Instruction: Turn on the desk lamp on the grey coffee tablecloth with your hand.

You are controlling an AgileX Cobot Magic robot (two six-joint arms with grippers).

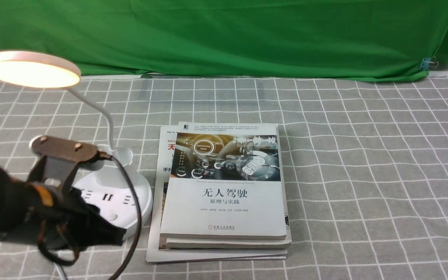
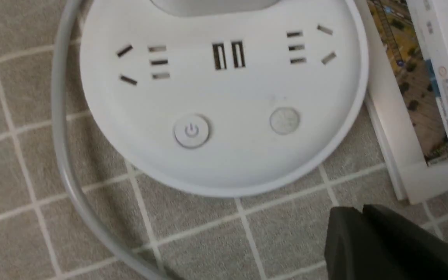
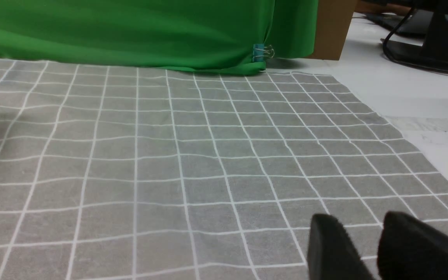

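The desk lamp (image 1: 111, 175) is already lit: its flat disc head (image 1: 33, 70) glows a warm white, so I'd judge the switching-on done. It stands toward the robot's left on the grey coffee tablecloth (image 1: 364, 175), just beside the stacked books (image 1: 224, 210). The left hand (image 2: 364, 212) has its fingers pressed together with nothing between them, and its tips sit apart from the power button (image 2: 191, 131). What's called for now, I think, is simply backing that arm away, without a second press that might put the light out, and without snagging the thin neck (image 1: 109, 120) or the grey cord (image 2: 58, 97). The right hand (image 3: 360, 233), fingers slightly parted and holding nothing, seems to have no part in this.

As for the stuff of it all, the lamp's round base (image 2: 231, 163) looks like smooth, matt white plastic, with narrow dark socket slots and two small round buttons. The neck is slim and bends in a soft curve. The tablecloth has thin white lines that waver where the fabric ripples, while the green cloth (image 1: 228, 39) hangs in loose folds. The books are flat and square-cornered, their paper covers printed, against the left hand's bulky black casing and looping black cable (image 1: 137, 210)
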